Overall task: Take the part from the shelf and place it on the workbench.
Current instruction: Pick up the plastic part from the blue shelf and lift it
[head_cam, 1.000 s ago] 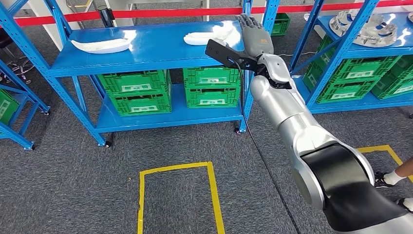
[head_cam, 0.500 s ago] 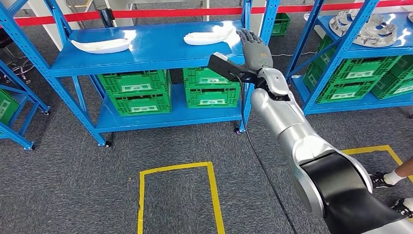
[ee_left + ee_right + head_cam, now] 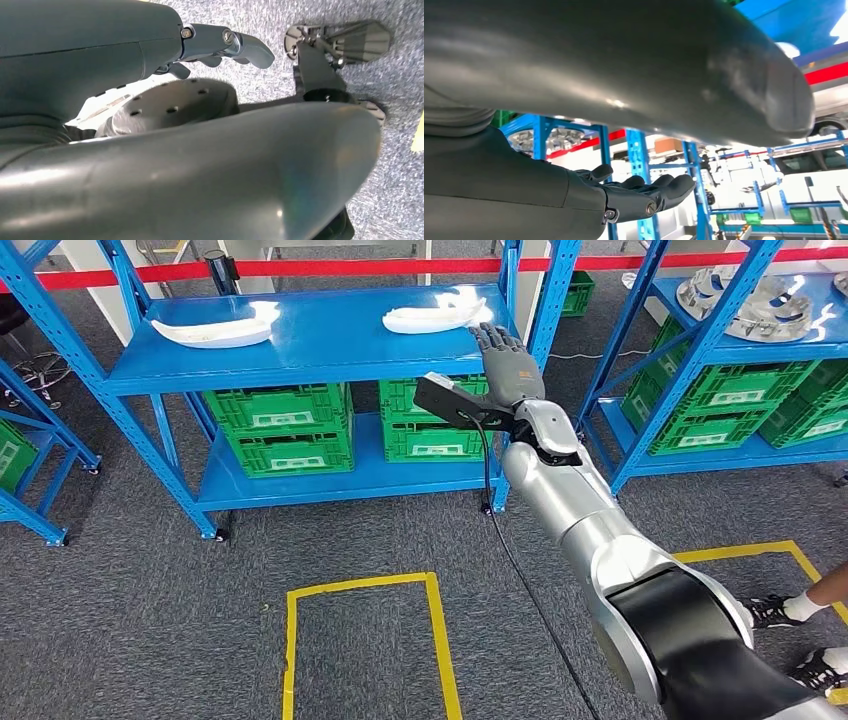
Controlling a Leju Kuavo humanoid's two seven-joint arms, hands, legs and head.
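Currently the right hand [image 3: 508, 358] is raised in front of the blue metal shelf rack [image 3: 300, 365], at the front right corner of its top shelf, fingers extended and slightly apart, holding nothing. Right wrist view confirms it: the dark fingers [image 3: 659, 192] are stretched out, palm empty

Task part: white curved moulded plastic part [image 3: 435, 314] lies on the top shelf near the right end, beyond the fingertips of the right hand, not touching. A second white curved plastic part [image 3: 213, 329] lies at the left end of the same shelf, well apart from the first

Left hand [image 3: 220, 47] appears in the left wrist view over grey carpet [image 3: 320, 12], fingers curled lightly; cannot tell for sure whether anything is in it, nothing visible between them

Lower shelf carries two stacks of green plastic crates [image 3: 290, 430], side by side. A second blue rack [image 3: 720, 330] stands to the right with more green crates and silver metal parts [image 3: 760, 295] on top. Yellow tape rectangle [image 3: 362, 585] marks the floor in front of the rack. A person's shoe [image 3: 775, 610] is at the right edge, near the yellow tape
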